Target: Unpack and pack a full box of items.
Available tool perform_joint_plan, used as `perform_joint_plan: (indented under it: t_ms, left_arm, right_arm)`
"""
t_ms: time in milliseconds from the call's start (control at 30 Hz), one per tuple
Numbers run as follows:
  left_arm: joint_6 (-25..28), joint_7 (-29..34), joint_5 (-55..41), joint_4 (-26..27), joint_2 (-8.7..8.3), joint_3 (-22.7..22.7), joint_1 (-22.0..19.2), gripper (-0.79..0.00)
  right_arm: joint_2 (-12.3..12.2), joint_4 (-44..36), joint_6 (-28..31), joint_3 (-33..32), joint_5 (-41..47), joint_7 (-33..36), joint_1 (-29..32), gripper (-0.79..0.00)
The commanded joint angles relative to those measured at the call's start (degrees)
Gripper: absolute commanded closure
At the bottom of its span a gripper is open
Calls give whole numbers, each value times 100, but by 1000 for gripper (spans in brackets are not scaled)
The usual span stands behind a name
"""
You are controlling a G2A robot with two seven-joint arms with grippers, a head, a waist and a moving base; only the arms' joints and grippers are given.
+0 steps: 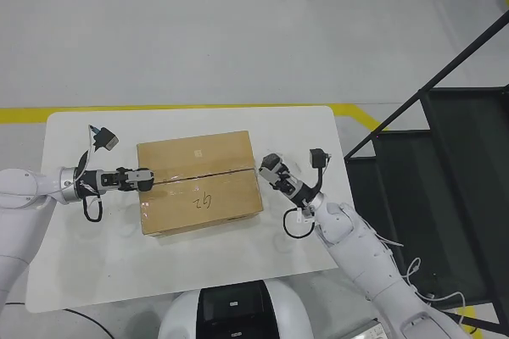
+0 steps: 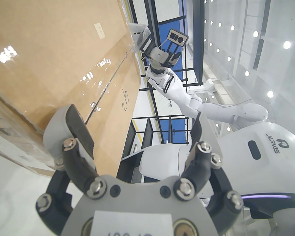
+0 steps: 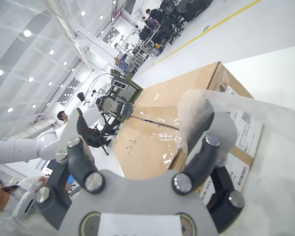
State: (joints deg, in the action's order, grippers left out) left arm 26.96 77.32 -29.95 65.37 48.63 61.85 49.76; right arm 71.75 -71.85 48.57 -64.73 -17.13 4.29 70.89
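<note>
- My box (image 1: pixel 199 182) is plain tan cardboard.
- A clear, glossy strip of tape (image 1: pixel 199 175) runs along its top seam and catches white glints of light.
- A dark handwritten mark (image 1: pixel 204 200) sits on the top, beside the tape.
- On one side of the box I see white labels (image 3: pixel 245 128) with black print and barcode stripes.
- The table (image 1: pixel 297 136) is plain white.
- The floor (image 1: pixel 237 51) is pale grey, crossed by a yellow line (image 1: pixel 17 114).
- My left gripper (image 2: pixel 135 114) has light grey fingers, black pads and silver screws.
- My right gripper (image 3: pixel 137 106) has the same colours, with a cloudy white film (image 3: pixel 194 99) over one finger.
- The shelf rack beside the table is black.
</note>
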Motion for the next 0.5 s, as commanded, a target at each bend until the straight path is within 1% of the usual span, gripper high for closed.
perform_joint_plan:
  t_ms: [0, 467]
  left_arm:
    - [0, 0, 0, 0, 0, 0, 0, -785]
    - [0, 0, 0, 0, 0, 0, 0, -785]
  right_arm:
    - [4, -74, -74, 16, -96, 52, -32, -785]
    - [86, -198, -551, 391, -201, 740, -408, -785]
